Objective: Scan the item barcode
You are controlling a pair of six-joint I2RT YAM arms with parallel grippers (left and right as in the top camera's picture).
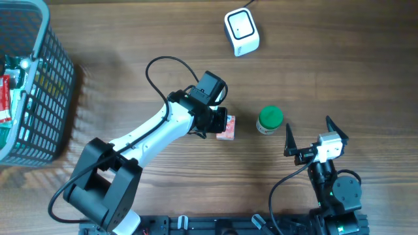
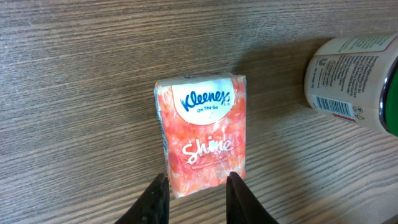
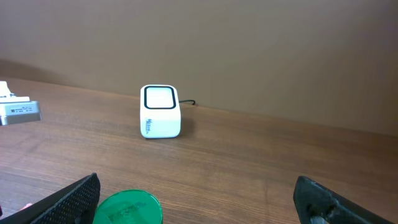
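While the left pincer [image 2: 197, 185] hovers over the near end of the tissue pack [image 2: 202, 134], which lies flat on the table [image 1: 130, 39] at mid-frame overhead, the step in hand looks like the pickup. Next it likely needs a lift toward the scanner [image 1: 241, 31] at top centre, barcode facing its window. A green-lidded jar [image 1: 269, 120] crowds the pack's right; the upward path is bare. The right pincer [image 1: 308, 125] stands wide open, empty.
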